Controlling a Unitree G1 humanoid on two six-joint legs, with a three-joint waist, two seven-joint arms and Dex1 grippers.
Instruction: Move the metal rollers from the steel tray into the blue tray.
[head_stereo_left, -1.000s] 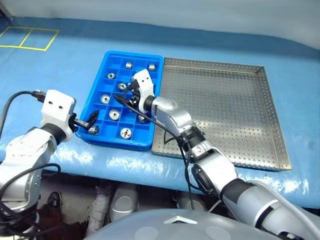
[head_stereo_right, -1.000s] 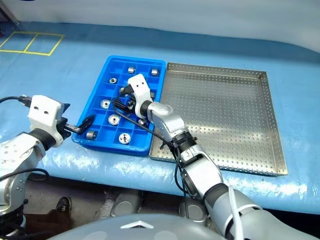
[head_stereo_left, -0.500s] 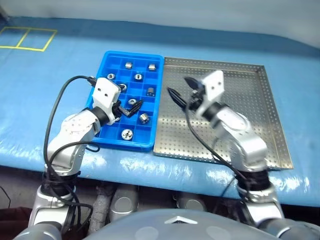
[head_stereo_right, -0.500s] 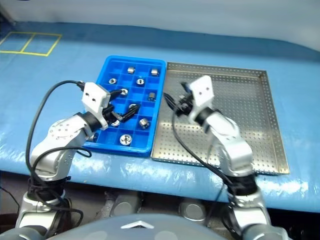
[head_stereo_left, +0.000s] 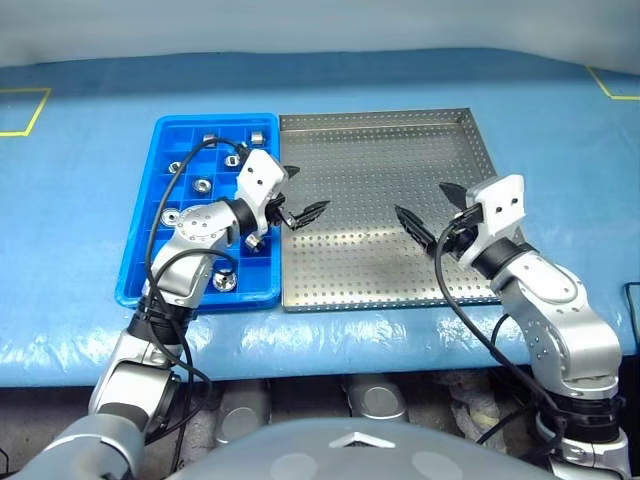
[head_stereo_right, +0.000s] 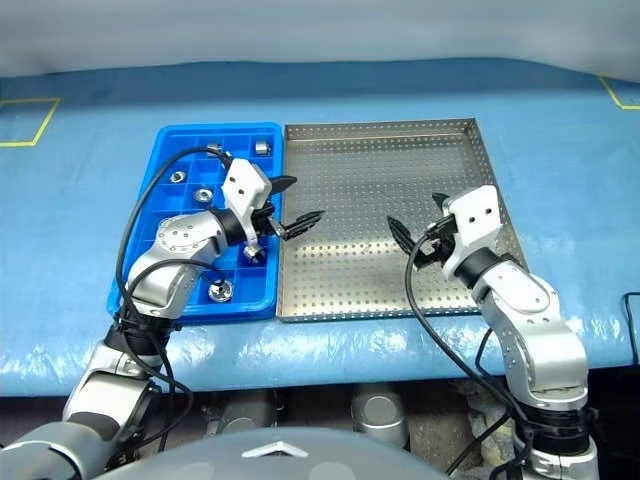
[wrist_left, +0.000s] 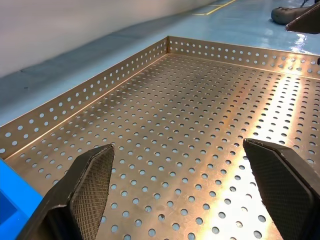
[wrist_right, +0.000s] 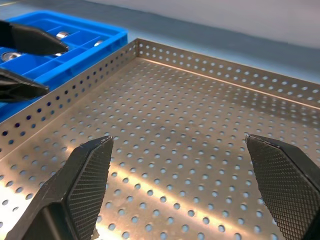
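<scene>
- Lying side by side on the blue worktop (head_stereo_left: 80, 180): blue tray (head_stereo_left: 141, 262) at 9 o'clock, steel tray (head_stereo_left: 380, 290) at 3 o'clock, rims touching or nearly so
- Sitting in the blue tray's compartments: metal rollers (head_stereo_left: 200, 184), several showing, some hidden behind the left arm; steel tray's perforated floor showing bare
- Hovering over the steel tray's 9 o'clock edge: left hand (head_stereo_left: 300, 198), fingers (wrist_left: 92, 180) spread wide, gripping nothing; pointing toward 3 o'clock
- Hovering over the steel tray's 4 o'clock part: right hand (head_stereo_left: 428, 211), fingers (wrist_right: 90, 175) spread wide, gripping nothing; pointing toward 9 o'clock
- Facing each other across the steel tray, well apart
</scene>
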